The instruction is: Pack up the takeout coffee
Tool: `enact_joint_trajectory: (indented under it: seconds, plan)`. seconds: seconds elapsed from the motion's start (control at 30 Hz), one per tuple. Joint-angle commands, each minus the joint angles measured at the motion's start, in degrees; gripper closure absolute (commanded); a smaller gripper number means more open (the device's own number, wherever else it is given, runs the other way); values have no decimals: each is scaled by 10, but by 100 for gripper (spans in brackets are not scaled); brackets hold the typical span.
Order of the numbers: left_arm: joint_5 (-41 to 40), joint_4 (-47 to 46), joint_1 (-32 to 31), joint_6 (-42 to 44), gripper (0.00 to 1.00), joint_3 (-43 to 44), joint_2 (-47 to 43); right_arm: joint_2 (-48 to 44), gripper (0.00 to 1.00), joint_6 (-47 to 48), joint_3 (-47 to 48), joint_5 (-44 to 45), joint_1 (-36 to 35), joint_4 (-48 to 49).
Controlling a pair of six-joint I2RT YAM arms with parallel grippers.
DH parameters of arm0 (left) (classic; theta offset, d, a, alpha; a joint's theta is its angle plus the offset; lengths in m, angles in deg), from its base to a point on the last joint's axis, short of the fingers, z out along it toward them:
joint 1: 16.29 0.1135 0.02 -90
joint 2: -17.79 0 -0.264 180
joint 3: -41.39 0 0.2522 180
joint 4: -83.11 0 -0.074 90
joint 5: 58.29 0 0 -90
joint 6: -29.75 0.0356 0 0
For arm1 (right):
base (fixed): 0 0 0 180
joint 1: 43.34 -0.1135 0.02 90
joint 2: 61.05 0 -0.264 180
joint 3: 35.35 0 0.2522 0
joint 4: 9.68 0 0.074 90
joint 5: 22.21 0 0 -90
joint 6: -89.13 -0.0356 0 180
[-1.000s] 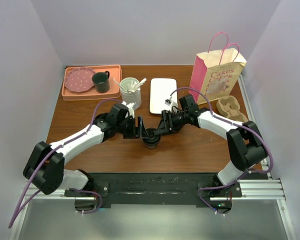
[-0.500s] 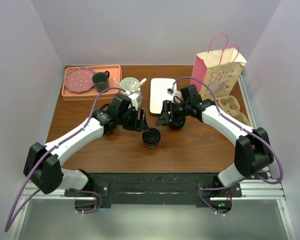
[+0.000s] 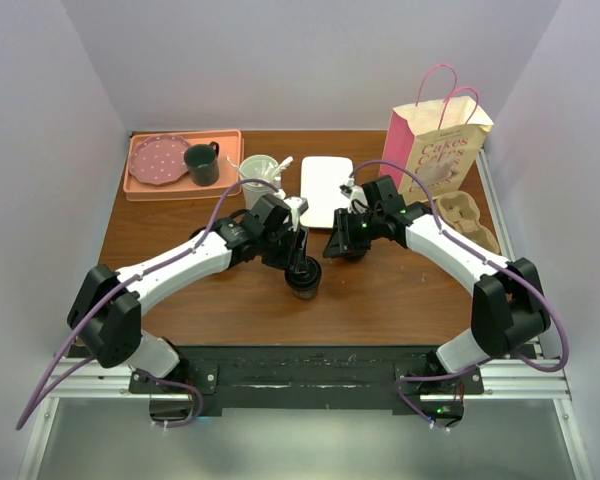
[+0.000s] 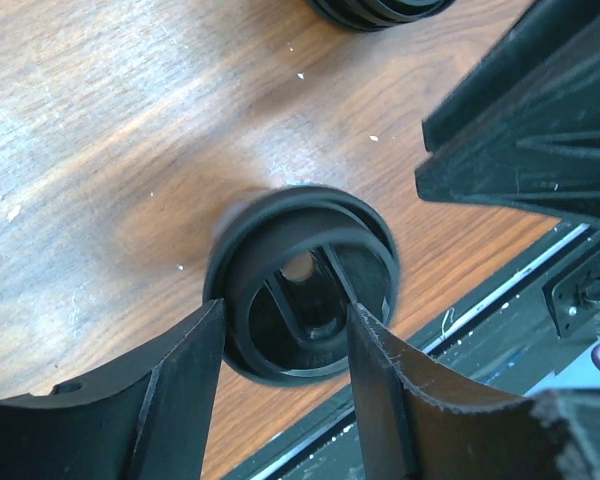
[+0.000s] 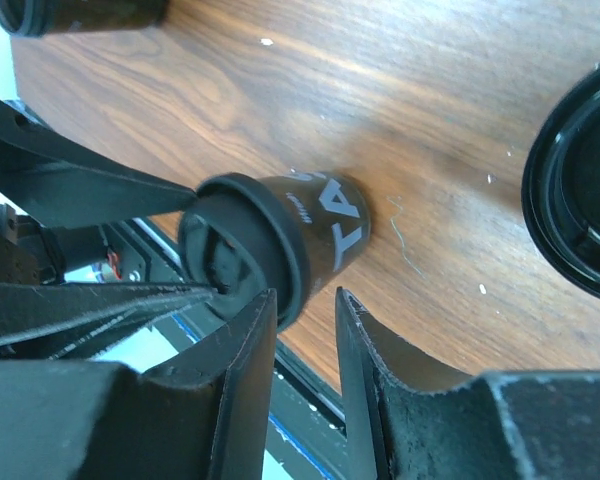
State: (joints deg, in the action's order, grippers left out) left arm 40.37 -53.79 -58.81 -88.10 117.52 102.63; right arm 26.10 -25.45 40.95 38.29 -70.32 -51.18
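Two hands are in play, but only one is over the prize! The left hand hangs right above the coffee cup. Its fingers are spread fairly wide, one on each side of the black lid, and nothing is pinched as far as I can tell. That straddle looks to me like the setup for a clamp around the rim.

The right hand sits just beside the cup, toward the right edge. Its fingers are narrowed to a slim gap and carry nothing. My guess is that it's parked there to leave its partner room.

The cup stands upright around the middle of the desk, closer to the near edge than the far one. It has a dark body with white lettering down the side. A black lid is seated on top, with a small hole showing, slightly blurred from the left wrist.

Over at the far right corner stands the paper bag, with the pulp cup carrier just beside it along the right edge. Those are probably where this coffee ends up.
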Motion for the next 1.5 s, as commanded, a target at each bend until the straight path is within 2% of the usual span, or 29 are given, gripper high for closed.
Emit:
enact_joint_trajectory:
  seconds: [0.0,0.27,0.6,0.83,1.07,1.2,1.47]
  plan:
    - [0,-19,-2,3,44,-3,16,-7,66,1,-13,1,-3,29]
    - [6,-34,-3,20,43,-16,20,35,66,44,31,-36,-3,9]
    - [28,-18,-5,11,36,32,-20,-2,66,38,20,-12,-2,-13]
    - [26,9,-5,-22,32,23,-64,-47,66,33,-10,-1,-2,-20]
    - [47,-25,-7,-120,30,-78,-128,-57,66,52,-4,13,-2,-42]
    - [67,-53,-6,-151,39,-122,-146,-64,66,61,9,26,-2,-64]
    - [81,-97,-7,-175,42,-194,-141,-84,67,67,12,52,1,-87]
